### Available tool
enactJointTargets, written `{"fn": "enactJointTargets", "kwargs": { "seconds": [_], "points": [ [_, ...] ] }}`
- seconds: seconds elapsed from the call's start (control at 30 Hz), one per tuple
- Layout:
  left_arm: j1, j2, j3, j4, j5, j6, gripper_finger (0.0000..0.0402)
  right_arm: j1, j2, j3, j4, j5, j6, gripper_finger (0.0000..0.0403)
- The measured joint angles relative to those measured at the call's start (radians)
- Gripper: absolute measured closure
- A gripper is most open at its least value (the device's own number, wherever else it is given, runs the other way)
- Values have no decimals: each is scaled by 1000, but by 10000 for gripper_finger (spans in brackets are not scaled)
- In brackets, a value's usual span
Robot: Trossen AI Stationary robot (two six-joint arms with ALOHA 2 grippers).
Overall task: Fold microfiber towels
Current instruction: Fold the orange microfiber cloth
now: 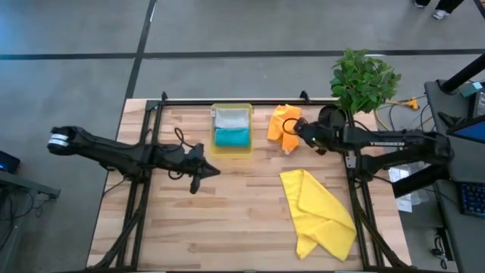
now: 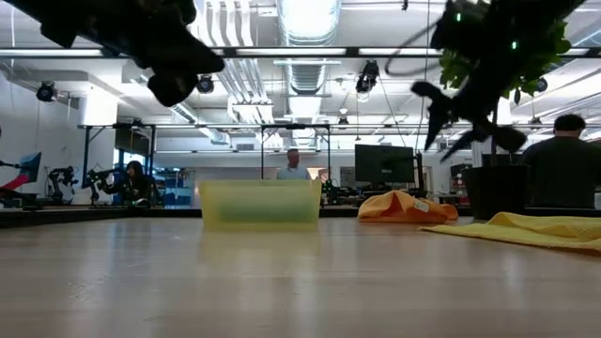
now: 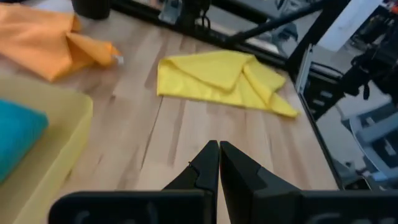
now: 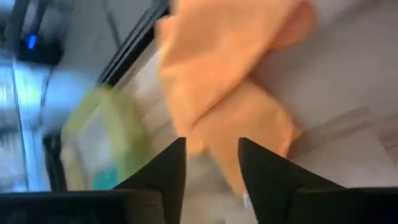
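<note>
Orange towel (image 1: 283, 125): crumpled on the table (image 1: 227, 220) beside the tray (image 1: 231, 151), unfolded.
Right gripper (image 1: 301, 130): above it, fingers parted, empty, likely poised to grasp.
Yellow towel (image 1: 318, 212): rumpled, long axis front-to-back.
Grey towel (image 1: 231, 118), teal towel (image 1: 232, 136): folded, trayed.
Left gripper (image 1: 214, 171): closed, empty.

From my table centre, bare wood lies open toward 6 and 8 o'clock. The tray (image 1: 231, 150) blocks 12 o'clock, the orange towel (image 1: 283, 123) sits at 1 o'clock, the yellow towel (image 1: 318, 212) covers 4 o'clock (crumpled), and the plant (image 1: 364, 80) stands at the 2 o'clock corner.
</note>
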Motion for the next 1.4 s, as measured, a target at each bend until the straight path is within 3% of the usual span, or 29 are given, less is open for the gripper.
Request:
{"fn": "enactJointTargets", "kwargs": {
  "seconds": [0.07,0.27,0.5,0.7,0.9,1.1,1.4],
  "points": [
    [1,33,0,58,-15,-7,402,-52,1,-51,64,-12,70,246],
    [1,108,13,161,-16,-13,402,-191,19,-210,477,-12,106,202],
    [9,133,30,168,-17,-35,402,-222,99,-234,408,-40,313,189],
    [20,133,31,168,-42,-57,402,-243,189,-235,413,-33,383,195],
    [23,133,30,168,-44,-62,402,-269,274,-232,510,30,385,195],
    [28,132,30,168,-45,-70,402,-300,339,-234,669,-1,385,195],
    [36,131,27,167,-45,-87,402,-332,369,-235,678,5,405,197]
  ]
}}
